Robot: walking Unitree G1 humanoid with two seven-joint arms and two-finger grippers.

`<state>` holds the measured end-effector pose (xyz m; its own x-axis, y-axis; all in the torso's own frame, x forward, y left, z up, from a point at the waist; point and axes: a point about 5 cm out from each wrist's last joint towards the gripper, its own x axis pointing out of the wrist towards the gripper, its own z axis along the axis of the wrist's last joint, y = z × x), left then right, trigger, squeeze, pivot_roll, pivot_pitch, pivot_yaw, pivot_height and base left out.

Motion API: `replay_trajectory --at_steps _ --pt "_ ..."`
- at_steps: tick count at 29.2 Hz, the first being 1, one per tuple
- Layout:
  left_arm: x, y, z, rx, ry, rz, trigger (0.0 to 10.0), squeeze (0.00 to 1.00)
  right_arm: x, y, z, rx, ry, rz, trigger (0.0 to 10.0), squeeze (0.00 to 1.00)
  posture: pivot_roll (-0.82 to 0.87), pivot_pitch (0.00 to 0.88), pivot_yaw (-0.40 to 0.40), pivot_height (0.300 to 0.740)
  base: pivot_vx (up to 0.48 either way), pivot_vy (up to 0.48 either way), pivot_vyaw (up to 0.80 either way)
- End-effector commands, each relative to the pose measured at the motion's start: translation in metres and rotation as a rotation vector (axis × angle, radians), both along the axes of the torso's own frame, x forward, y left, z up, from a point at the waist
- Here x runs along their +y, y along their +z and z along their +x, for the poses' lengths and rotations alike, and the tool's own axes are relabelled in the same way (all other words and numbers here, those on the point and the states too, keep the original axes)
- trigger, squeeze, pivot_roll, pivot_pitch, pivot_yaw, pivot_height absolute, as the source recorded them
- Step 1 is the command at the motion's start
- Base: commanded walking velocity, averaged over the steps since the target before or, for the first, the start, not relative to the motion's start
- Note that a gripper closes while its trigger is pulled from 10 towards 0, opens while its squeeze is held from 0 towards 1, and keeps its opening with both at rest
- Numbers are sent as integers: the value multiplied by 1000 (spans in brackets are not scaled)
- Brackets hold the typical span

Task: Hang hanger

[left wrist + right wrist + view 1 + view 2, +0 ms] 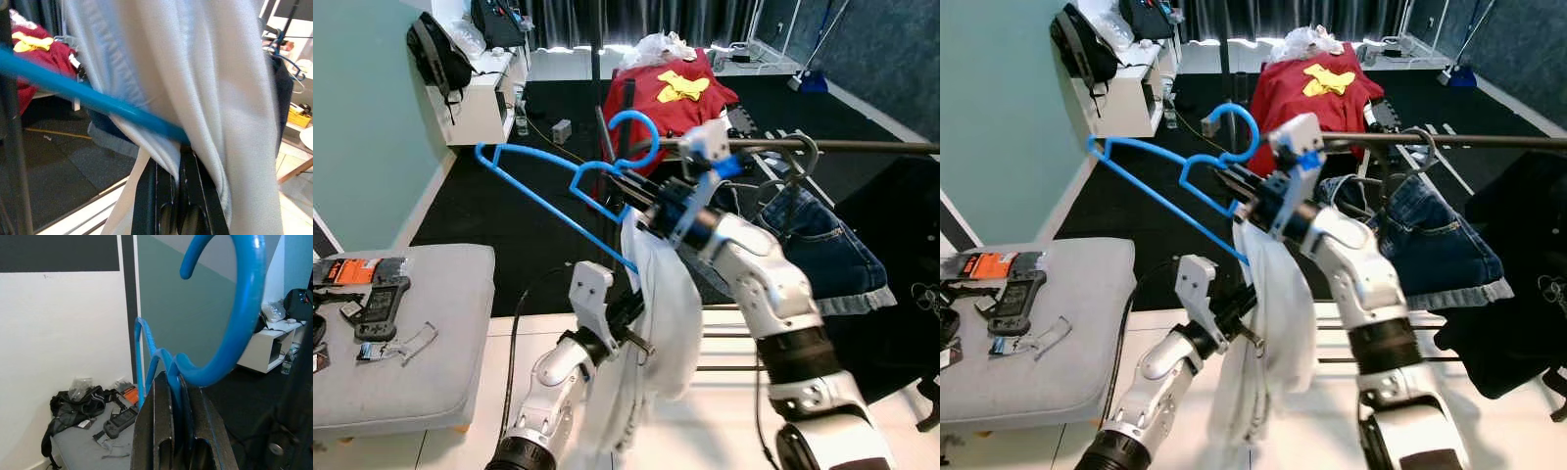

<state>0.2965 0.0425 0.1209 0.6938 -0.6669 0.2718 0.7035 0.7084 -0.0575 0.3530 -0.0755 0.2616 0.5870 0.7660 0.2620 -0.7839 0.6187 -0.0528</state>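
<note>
The right gripper (625, 196) is clamping the blue plastic hanger (570, 182) just below its hook, holding it near the dark metal rail (822, 145). The left gripper (628, 315) is pinching the white cloth garment (656, 294), steadying it on the hanger.

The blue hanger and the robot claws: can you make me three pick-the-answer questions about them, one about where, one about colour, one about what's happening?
1. Where is the hanger's hook?
A. Looped over the rail
B. In the air, beside the rail
C. On the grey cushion

2. What colour is the cloth draped on the hanger?
A. White
B. Green
C. Orange

3. What is the right claw doing?
A. Hanging open
B. Squeezing the jeans
C. Gripping the hanger

Answers:
1 B: the blue hanger has its hook curling free next to the rail.
2 A: the cloth is white.
3 C: the right claw pinches the hanger's neck below the hook; the left claw clamps the cloth.
</note>
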Motion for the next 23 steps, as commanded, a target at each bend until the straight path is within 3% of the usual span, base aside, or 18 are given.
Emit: replay_trajectory --at_steps 1,3,7,9,18,23 --pt "-1 0 -3 -22 -30 29 0 0 -1 2 4 -14 -40 14 0 0 -109 79 -46 740 0 0 0" --pt "-7 1 -7 -52 -63 53 0 0 1 -1 16 23 -135 46 0 0 -106 81 -49 740 0 0 0" --pt "-12 1 -11 -72 -100 77 0 0 0 -2 25 48 -209 68 0 0 -105 81 -49 740 0 0 0" --pt "-19 -2 -21 -89 -187 124 0 0 1 1 35 61 -279 83 0 0 -105 81 -47 740 0 0 0" --pt "-18 -3 -29 -85 -269 136 0 0 7 4 42 53 -300 71 0 0 -99 78 -48 740 0 0 0" --pt "-9 -6 -34 -78 -302 154 0 0 5 7 45 28 -308 57 0 0 -101 72 -42 740 0 0 0"
